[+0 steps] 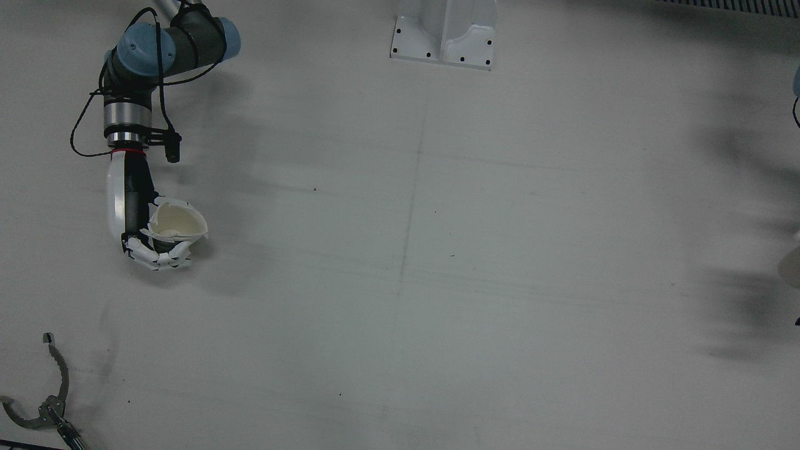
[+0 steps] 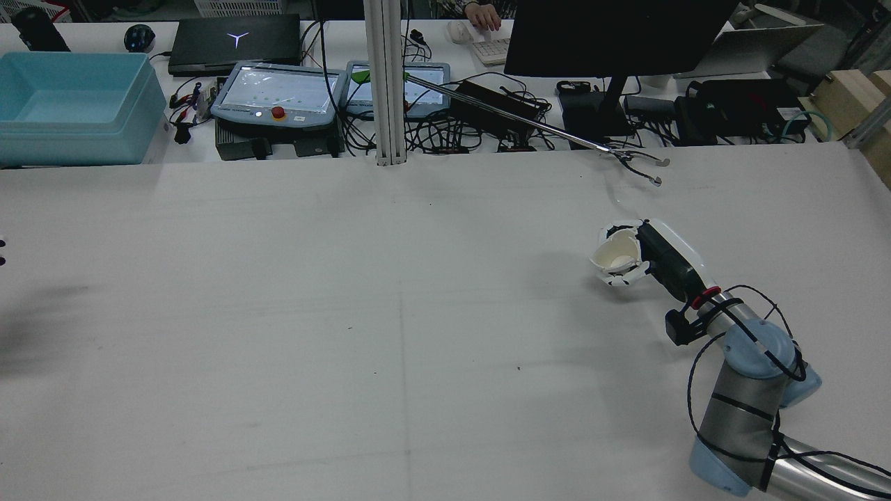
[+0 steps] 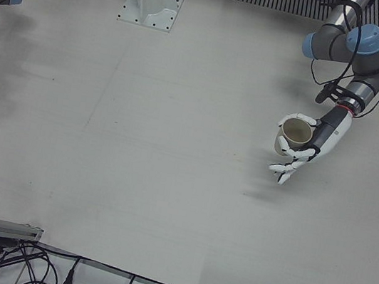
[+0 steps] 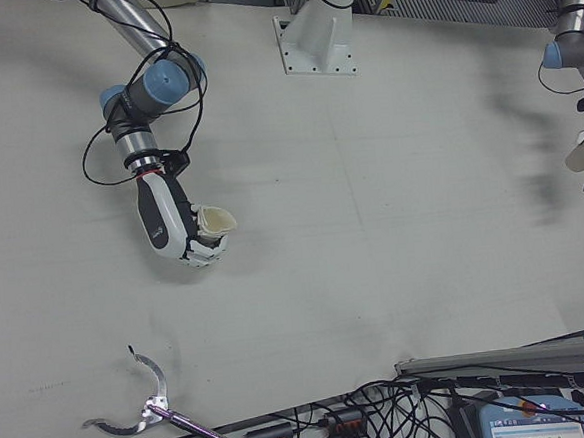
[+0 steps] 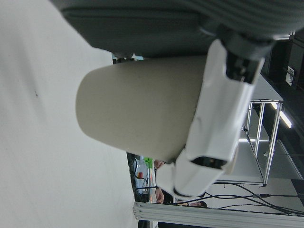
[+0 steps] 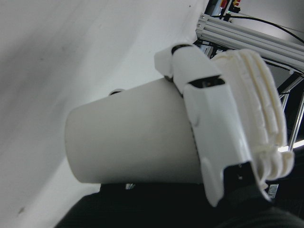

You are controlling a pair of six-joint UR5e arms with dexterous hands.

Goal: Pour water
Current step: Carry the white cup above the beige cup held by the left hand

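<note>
My right hand point(image 1: 134, 215) is shut on a stack of nested white paper cups point(image 1: 179, 223), held above the table on my right side. That stack point(image 2: 616, 255) leans with its mouth toward the table's middle, and my right hand point(image 2: 658, 259) wraps it from behind. The right-front view shows the same stack point(image 4: 215, 221) and hand point(image 4: 176, 230). My left hand point(image 3: 305, 147) is shut on a tan paper cup point(image 3: 295, 133) on the opposite side, mouth upward. White fingers point(image 5: 216, 123) cross the tan cup point(image 5: 137, 109); other fingers point(image 6: 216, 118) grip the white cups point(image 6: 128, 142). Whether any cup holds water cannot be made out.
A long reacher tool's claw point(image 1: 47, 403) lies on the table near my right arm, its rod point(image 2: 515, 117) running to the operators' desk. A mounting pedestal point(image 1: 445, 34) stands at the table's robot side. Monitors, cables and a blue tub point(image 2: 69, 104) sit beyond the far edge.
</note>
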